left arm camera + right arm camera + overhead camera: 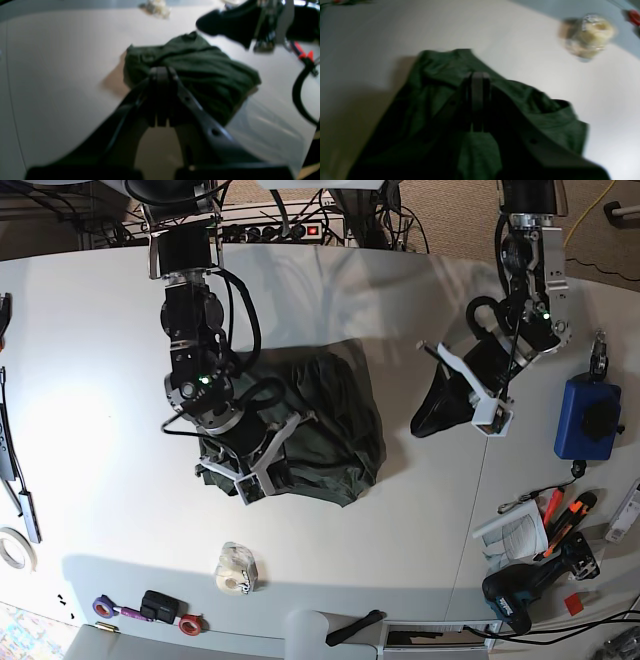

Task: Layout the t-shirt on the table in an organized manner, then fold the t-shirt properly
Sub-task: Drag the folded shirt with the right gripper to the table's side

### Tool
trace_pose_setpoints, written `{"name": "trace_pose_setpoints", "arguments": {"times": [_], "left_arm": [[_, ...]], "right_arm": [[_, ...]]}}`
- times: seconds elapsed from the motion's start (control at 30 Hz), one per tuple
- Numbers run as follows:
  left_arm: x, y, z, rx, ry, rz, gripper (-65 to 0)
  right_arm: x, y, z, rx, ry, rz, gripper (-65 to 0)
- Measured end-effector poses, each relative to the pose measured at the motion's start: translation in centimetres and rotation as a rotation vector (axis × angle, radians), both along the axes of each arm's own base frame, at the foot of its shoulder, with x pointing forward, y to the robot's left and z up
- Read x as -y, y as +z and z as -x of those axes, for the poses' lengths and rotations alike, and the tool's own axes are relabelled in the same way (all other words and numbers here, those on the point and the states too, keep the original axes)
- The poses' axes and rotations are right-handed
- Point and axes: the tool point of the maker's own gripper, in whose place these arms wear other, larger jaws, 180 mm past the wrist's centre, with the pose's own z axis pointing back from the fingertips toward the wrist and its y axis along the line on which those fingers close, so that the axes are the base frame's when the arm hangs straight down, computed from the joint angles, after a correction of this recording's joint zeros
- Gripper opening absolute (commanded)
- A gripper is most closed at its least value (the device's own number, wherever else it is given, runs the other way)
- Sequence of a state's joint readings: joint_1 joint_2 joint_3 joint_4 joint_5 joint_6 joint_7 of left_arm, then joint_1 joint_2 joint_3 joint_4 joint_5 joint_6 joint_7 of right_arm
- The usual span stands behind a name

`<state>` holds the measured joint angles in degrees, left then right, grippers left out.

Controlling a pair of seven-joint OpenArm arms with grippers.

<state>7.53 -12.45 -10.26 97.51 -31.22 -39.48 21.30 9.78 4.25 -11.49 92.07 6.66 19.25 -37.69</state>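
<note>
Table (pixel 90 390): big white top w/ one thin seam line toward the base view's right; carries everything below.
T-shirt (pixel 330 430): one, dark green, bunched in a rumpled heap near the table's middle, sleeves not spread out. In the left wrist view (pixel 200 67) it sits as a lump w/ bare table all round; in the right wrist view (pixel 432 82) it fills the lower half.
Right gripper (pixel 248 470): on the base view's left, in the air above the heap. In the right wrist view (pixel 478 100) the fingers look pressed together right over the fabric; blur hides whether any cloth is pinched between them, so can't tell.
Left gripper (pixel 432 420): on the base view's right, above bare table, well apart from the shirt. In the left wrist view (pixel 162 75) the fingertips meet w/ nothing between them; shirt lies just beyond the tips.
Blue pouch (pixel 585 418): one, far edge of the base view's right, w/ a black part on top; contents can't be made out.
Drill (pixel 525 585): one, dark, near-right corner.
Tape roll (pixel 235 570): one, pale, near edge, apart from the shirt; blurry in the right wrist view (pixel 590 35).
Markers (pixel 560 515): approx two or three, orange and black, beside a sheet of paper (pixel 510 532).
</note>
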Motion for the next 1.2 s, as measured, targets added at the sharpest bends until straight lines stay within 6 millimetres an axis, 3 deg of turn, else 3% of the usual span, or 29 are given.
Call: {"name": "trace_pose_setpoints", "arguments": {"times": [0.13,0.23,0.33,0.5,0.6,0.8,0.93,1.07,1.2], "left_arm": [[-0.1,-0.8,0.7,-0.025,0.004,-0.001,-65.0],[-0.1,-0.8,0.7,-0.026,0.005,0.002,-65.0],[0.0,-0.8,0.8,-0.026,0.005,0.004,-65.0],[0.0,-1.1,1.1,-0.039,0.006,0.007,-65.0],[-0.1,-1.7,1.6,-0.055,0.006,0.003,-65.0],[0.0,-1.6,1.8,-0.06,0.007,0.022,-65.0],[0.1,-1.4,1.9,-0.06,0.008,0.046,-65.0],[0.1,-1.4,1.9,-0.061,0.008,0.049,-65.0],[0.1,-1.4,1.9,-0.061,0.009,0.051,-65.0]], "right_arm": [[1.0,-4.4,-0.3,-0.12,-0.044,0.015,-65.0],[0.0,-7.9,0.9,-0.23,-0.045,-0.003,-65.0],[-1.1,-9.0,1.1,-0.271,-0.037,-0.03,-65.0],[0.6,-10.1,1.5,-0.292,-0.019,0.035,-65.0],[3.9,-10.2,1.8,-0.275,-0.026,0.069,-65.0],[14.6,-10.3,2.8,-0.254,-0.115,0.259,-65.0],[20.4,-9.9,3.9,-0.262,-0.164,0.404,-65.0],[24.3,-9.6,4.9,-0.304,-0.194,0.511,-65.0],[25.7,-9.4,5.6,-0.325,-0.139,0.56,-65.0]]}}
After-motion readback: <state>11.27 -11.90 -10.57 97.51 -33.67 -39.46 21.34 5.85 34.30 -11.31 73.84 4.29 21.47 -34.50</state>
